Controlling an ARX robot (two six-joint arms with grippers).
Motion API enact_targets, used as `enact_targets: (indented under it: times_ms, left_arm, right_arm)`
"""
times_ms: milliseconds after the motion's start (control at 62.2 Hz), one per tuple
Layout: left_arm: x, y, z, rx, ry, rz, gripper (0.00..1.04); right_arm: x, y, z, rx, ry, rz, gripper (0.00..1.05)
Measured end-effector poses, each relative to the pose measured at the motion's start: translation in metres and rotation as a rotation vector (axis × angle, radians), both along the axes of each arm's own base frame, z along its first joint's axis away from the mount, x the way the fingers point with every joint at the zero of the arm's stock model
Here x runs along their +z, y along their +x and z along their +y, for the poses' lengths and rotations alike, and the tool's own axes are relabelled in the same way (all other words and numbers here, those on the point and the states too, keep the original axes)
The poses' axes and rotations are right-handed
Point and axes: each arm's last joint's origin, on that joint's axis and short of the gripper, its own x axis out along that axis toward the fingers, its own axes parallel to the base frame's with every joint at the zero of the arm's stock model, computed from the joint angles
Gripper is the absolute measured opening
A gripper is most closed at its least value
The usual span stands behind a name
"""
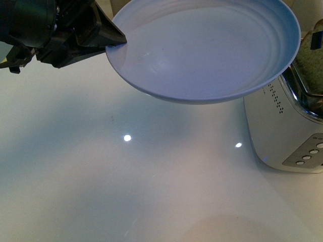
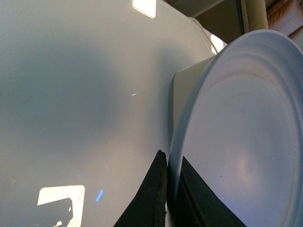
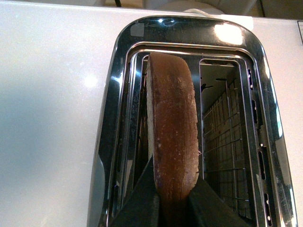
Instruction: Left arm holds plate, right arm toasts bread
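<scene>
Bread first: it's pinched in my right claw, fingers pressed on both faces. Slice stands on edge over the toaster, lined up w/ one slot. The other slot is empty, wire cage showing. Can't tell if the lead edge is already past the chrome lip.

Crust edge faces the wrist cam, faces flat to the slot walls, long axis running along the slot's length. Good.

Step in hand, I reckon: lower it in. Go straight down, no twist, faces parallel to the guides so the crust doesn't snag the wires. Release only once it's seated low.

Outward now, front cam: toaster at 3 o'clock, can make the bread out there. Plate hangs at 12 o'clock, empty, tilted, up off the tabletop. My left claw at 10 o'clock is clamped on its rim. Plate should hold steady, clear of the right arm's path.
</scene>
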Motion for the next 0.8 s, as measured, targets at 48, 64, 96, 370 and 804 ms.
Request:
enact_targets:
  times_ms: [48,64,96,370,804]
  left_arm:
    - [0.000,0.000,0.000,0.000,0.000,0.000,0.03]
    - [0.000,0.000,0.000,0.000,0.000,0.000,0.03]
    - [0.000,0.000,0.000,0.000,0.000,0.000,0.03]
    - [0.000,0.000,0.000,0.000,0.000,0.000,0.03]
    - [0.000,0.000,0.000,0.000,0.000,-0.001,0.03]
  right_arm:
    - [-0.001,-0.001,0.000,0.002,0.005,0.001,0.22]
    - [-0.002,-0.001,0.000,0.003,0.008,0.005,0.25]
    - [-0.003,-0.002,0.000,0.002,0.009,0.010,0.29]
    - [-0.002,-0.014,-0.002,-0.012,0.042,-0.004,0.67]
    - [0.067,-0.101,-0.020,-0.047,0.108,-0.311,0.96]
